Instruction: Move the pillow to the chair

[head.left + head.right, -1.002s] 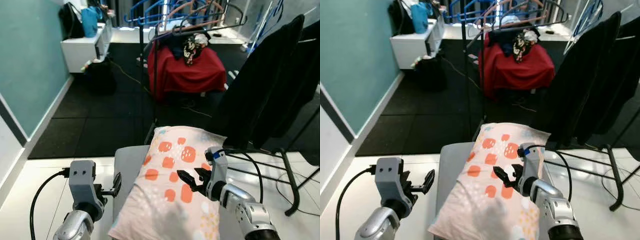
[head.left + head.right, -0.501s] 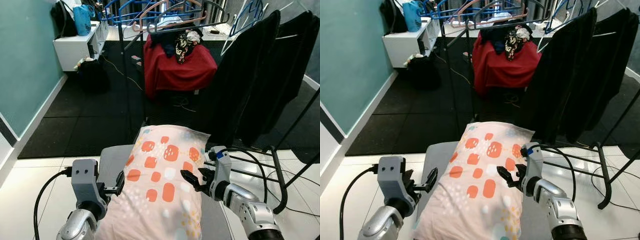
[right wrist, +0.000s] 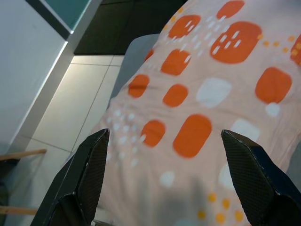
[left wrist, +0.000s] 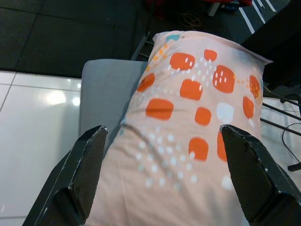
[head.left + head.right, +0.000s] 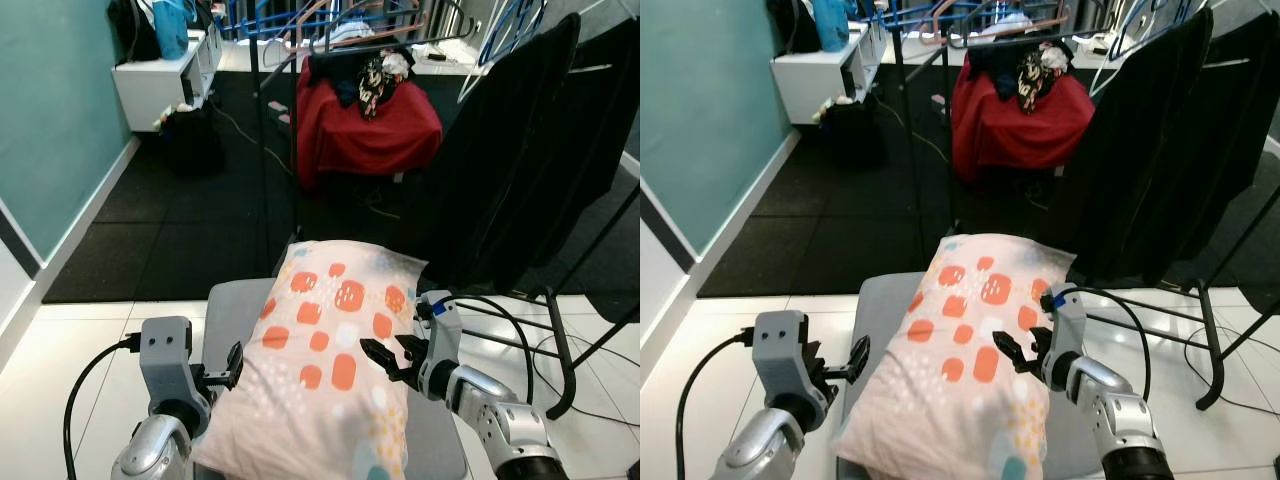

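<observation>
Pillow [image 5: 330, 360], pale pink with orange patches, lies lengthwise on the grey chair [image 5: 232, 312] seat, its far end overhanging the seat's far edge toward the black floor mat [image 5: 190, 240]. Left gripper [image 5: 225, 368] sits at the pillow's near-left side, fingers spread apart, holding nothing. Right gripper [image 5: 388, 358] is at the pillow's right side, just over the fabric, fingers likewise parted and not clamped on the pillow. In both wrist views the pillow lies between the open black fingers [image 4: 80, 174]. Far behind: clothes rack [image 5: 300, 60], red-draped seat [image 5: 365, 130]. Dark garments [image 5: 520, 150] hang at right.
</observation>
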Robot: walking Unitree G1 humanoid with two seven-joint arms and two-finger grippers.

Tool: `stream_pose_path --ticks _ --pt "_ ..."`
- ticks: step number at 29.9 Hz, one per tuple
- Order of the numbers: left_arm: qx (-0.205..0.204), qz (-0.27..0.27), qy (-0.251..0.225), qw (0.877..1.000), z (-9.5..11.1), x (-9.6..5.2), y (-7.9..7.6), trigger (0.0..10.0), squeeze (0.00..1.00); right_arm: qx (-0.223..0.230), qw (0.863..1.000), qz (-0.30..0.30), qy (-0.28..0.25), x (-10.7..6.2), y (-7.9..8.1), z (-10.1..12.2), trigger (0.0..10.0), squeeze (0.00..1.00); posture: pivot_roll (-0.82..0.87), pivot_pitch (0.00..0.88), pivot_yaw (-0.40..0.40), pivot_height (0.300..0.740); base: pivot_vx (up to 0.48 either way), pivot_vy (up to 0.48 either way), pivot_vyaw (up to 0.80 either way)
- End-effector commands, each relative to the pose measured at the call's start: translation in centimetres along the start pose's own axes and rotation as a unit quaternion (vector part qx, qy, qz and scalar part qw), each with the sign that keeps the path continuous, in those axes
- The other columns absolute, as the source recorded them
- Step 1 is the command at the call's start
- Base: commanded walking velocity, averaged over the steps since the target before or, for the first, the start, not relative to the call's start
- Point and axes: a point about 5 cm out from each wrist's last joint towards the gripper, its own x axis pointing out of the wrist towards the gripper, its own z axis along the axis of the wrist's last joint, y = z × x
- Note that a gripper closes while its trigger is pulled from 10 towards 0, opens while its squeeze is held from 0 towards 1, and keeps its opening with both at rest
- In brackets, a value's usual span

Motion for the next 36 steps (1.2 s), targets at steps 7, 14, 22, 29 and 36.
stream_pose_path --ticks 7,14,22,29,36 --pt "0.008 -0.007 0.004 1.0 -0.3 -0.18 0.05 10.0 0.0 0.008 1.0 0.001 0.004 -0.05 0.04 -0.35 10.0 0.0 -0.18 0.002 -0.049 0.737 0.0 0.0 0.0" --pt "0.015 -0.018 0.012 1.0 -0.34 -0.26 -0.31 10.0 0.0 0.008 1.0 0.0 0.003 -0.01 0.05 -0.3 10.0 0.0 -0.18 0.006 -0.047 0.737 0.0 -0.206 0.0" --pt "0.001 -0.009 0.009 1.0 -0.27 -0.2 -0.11 10.0 0.0 0.008 1.0 0.001 0.004 0.01 0.06 -0.22 10.0 0.0 -0.18 0.011 -0.05 0.737 0.0 0.0 0.0" --pt "0.001 -0.01 0.006 1.0 -0.23 -0.23 -0.12 10.0 0.0 0.007 1.0 0.001 0.004 0.01 0.03 -0.19 10.0 0.0 -0.18 0.013 -0.05 0.737 0.0 0.0 0.0" --pt "0.0 -0.012 0.001 1.0 -0.03 -0.23 -0.13 10.0 0.0 0.009 1.0 0.002 0.003 0.0 -0.01 -0.11 10.0 0.0 -0.18 0.018 -0.052 0.737 0.0 0.0 0.0"
